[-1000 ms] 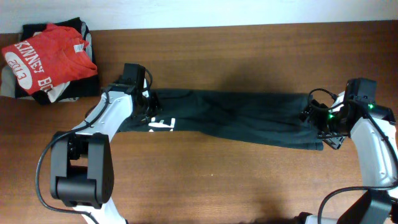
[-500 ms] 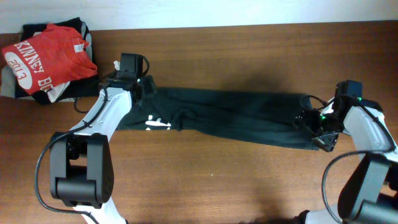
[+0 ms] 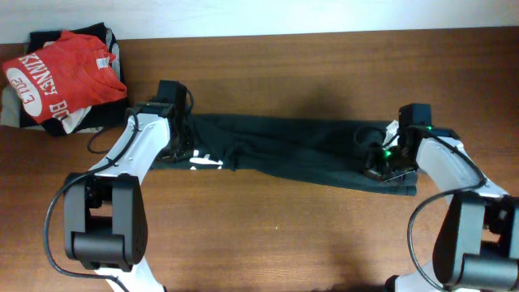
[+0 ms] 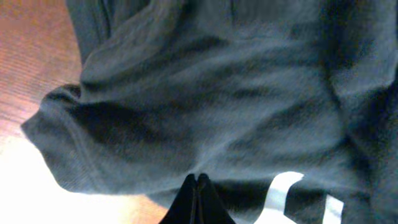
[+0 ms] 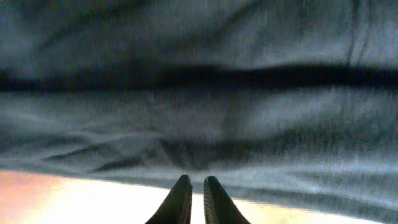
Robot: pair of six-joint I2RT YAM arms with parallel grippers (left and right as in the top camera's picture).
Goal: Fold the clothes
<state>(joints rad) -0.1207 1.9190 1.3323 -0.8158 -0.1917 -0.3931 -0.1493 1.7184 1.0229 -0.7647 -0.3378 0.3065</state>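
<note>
From overhead, you're partway into the fold: the black T-shirt lies across the middle of the table as a long narrow band, so I'd judge it already doubled lengthwise, with the ends not yet brought together. The left gripper is down on the band's near end by the white lettering, forearm angled in from the table's front. The right gripper sits on the opposite end, elbow bent outward. The red T-shirt lies well apart in the far corner. In the left wrist view, the fingertips are pressed tight together against the dark cloth just beside a hem. You can't tell whether any fabric is pinched between them. In the right wrist view, the fingers are drawn nearly together at the shirt's edge with only a thin slit between, and any hold on the cloth is equally unclear. Your next move probably calls for a confirmed hold on both ends before lifting.
</note>
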